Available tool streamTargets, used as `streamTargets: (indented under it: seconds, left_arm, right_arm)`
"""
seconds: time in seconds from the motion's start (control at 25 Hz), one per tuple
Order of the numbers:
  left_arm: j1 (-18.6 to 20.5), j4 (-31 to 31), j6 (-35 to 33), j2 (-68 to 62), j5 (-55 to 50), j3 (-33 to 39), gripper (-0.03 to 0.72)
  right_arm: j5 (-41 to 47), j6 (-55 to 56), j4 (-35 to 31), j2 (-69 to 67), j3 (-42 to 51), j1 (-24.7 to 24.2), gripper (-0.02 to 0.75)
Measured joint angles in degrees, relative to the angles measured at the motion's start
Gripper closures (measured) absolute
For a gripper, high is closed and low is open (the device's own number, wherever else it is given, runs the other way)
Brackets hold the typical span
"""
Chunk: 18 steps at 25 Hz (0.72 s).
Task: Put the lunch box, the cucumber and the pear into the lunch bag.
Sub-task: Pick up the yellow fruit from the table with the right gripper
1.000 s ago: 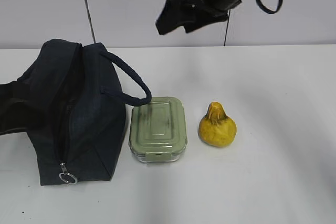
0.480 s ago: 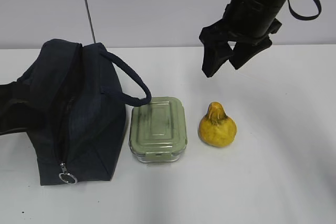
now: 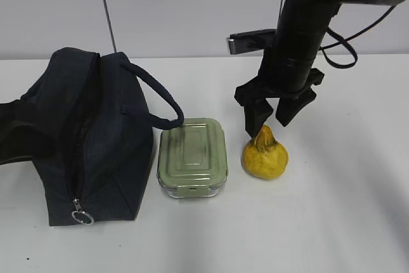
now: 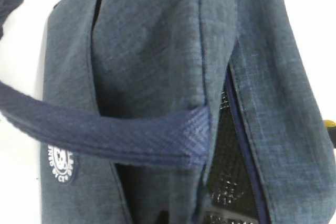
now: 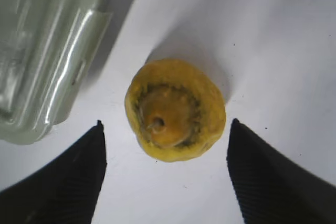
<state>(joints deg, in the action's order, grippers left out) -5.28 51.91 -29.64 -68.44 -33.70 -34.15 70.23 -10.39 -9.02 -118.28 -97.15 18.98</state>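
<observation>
Overhead, right gripper (image 3: pixel 271 119) spread apart above pear (image 3: pixel 264 154) on white table (image 3: pixel 345 209), pale wall (image 3: pixel 179 11) behind.

The lunch bag (image 3: pixel 89 139), at the left, is matt navy woven cloth with a fine slubby grain; in the left wrist view its handle (image 4: pixel 105 135) is a twill-ribbed webbing strap, and a round printed badge (image 4: pixel 60 163) sits on the fabric. Its zipper pull (image 3: pixel 81 214) at the near end is a shiny metal ring. The lunch box (image 3: pixel 192 156) has a sage-green, satin, ridged lid over a clear glossy base. The pear (image 3: pixel 264 153) is matt yellow-orange, lumpy, with a wrinkled brownish neck. The table (image 3: pixel 345 222) is smooth matt white.
</observation>
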Motion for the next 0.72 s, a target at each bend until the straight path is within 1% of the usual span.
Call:
streamTargets:
  seconds: [0.12, 0.2, 0.28, 0.48, 0.52, 0.6, 0.72]
  left_arm:
    - [0.0, 0.0, 0.0, 0.0, 0.0, 0.0, 0.703]
    - [0.0, 0.0, 0.0, 0.0, 0.0, 0.0, 0.703]
    - [0.0, 0.0, 0.0, 0.0, 0.0, 0.0, 0.703]
    - [0.0, 0.0, 0.0, 0.0, 0.0, 0.0, 0.703]
    - [0.0, 0.0, 0.0, 0.0, 0.0, 0.0, 0.703]
    - [0.0, 0.0, 0.0, 0.0, 0.0, 0.0, 0.703]
    - [0.0, 0.0, 0.0, 0.0, 0.0, 0.0, 0.703]
  right_arm:
    - [-0.22, 0.13, -0.19, -2.37, 0.0, 0.0, 0.182]
    - [-0.22, 0.15, -0.35, -3.33, 0.0, 0.0, 0.199]
    - [-0.22, 0.25, -0.38, -3.62, 0.0, 0.0, 0.245]
    - [-0.22, 0.25, -0.47, -3.62, -0.04, 0.0, 0.447]
    - [-0.22, 0.25, -0.47, -3.62, -0.04, 0.0, 0.474]
    - [-0.22, 0.25, -0.27, -3.62, -0.13, 0.0, 0.498]
    - [-0.22, 0.25, -0.3, -3.72, -1.15, 0.0, 0.505]
